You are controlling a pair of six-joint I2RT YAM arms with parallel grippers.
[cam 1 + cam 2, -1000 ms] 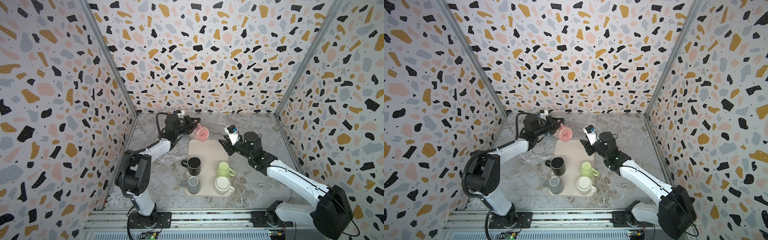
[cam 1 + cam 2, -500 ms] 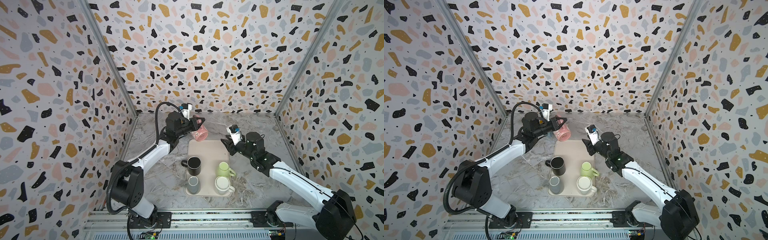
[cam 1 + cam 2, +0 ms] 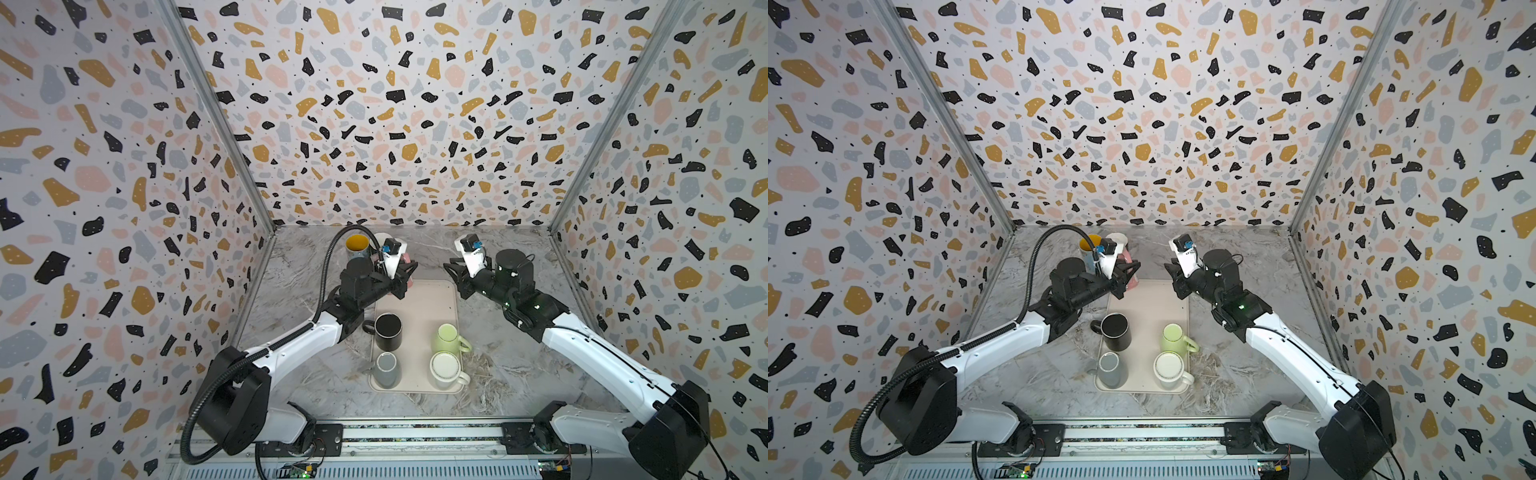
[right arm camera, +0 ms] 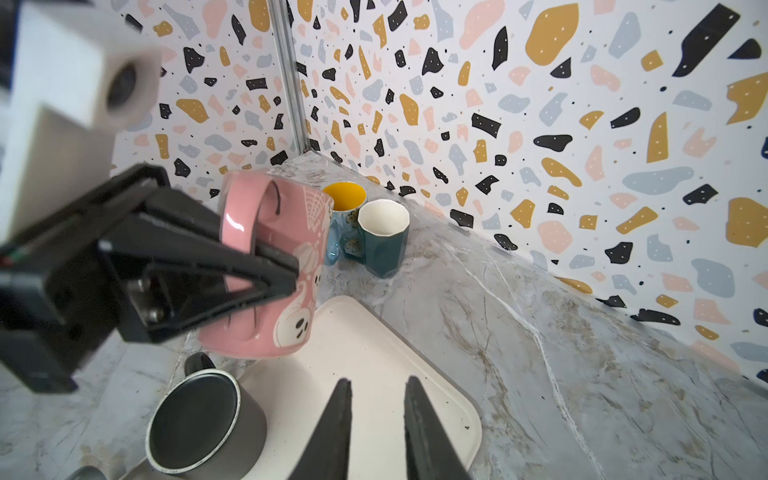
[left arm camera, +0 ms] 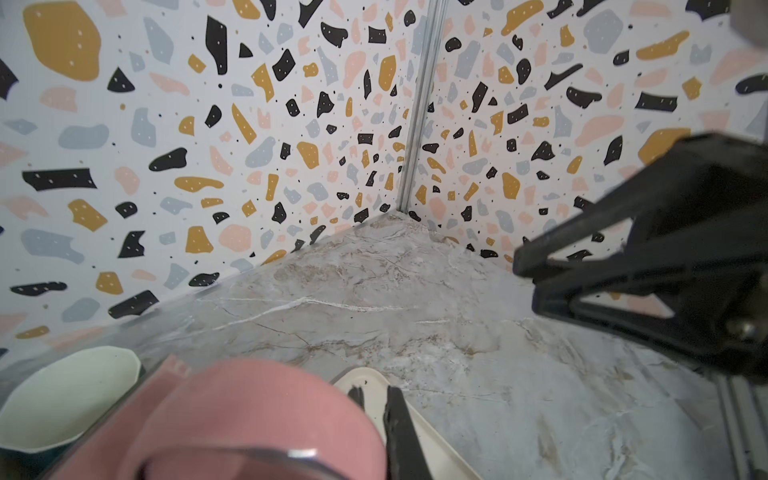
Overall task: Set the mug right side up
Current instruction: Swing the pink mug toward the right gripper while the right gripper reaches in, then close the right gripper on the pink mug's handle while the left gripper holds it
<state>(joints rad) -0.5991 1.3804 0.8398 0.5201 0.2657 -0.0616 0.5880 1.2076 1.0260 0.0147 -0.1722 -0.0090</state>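
The pink mug point(image 4: 249, 332) hangs in the air over the far left corner of the cream tray point(image 4: 374, 332). It stands roughly on end and a little tilted; I cannot tell which end is open. My left gripper point(image 4: 291, 270) is shut on its handle, with one finger through the loop. In both top views the mug point(image 3: 409, 282) point(image 3: 1131, 283) is mostly hidden behind that gripper point(image 3: 409, 270) point(image 3: 1133, 268). My right gripper point(image 4: 378, 380) point(image 3: 455, 278) is open over the tray's far right part, with nothing between its fingers.
On the tray point(image 3: 432, 299) stand a black mug point(image 3: 387, 330), a light green mug point(image 3: 446, 337), a grey mug point(image 3: 386, 368) and a cream mug point(image 3: 445, 370). A yellow-lined mug point(image 4: 344, 199) and a teal mug point(image 4: 384, 232) stand by the back wall.
The left arm has risen, lifting the pink mug off the table and swinging it from lying on its side to standing on end. The right gripper's fingers have narrowed.
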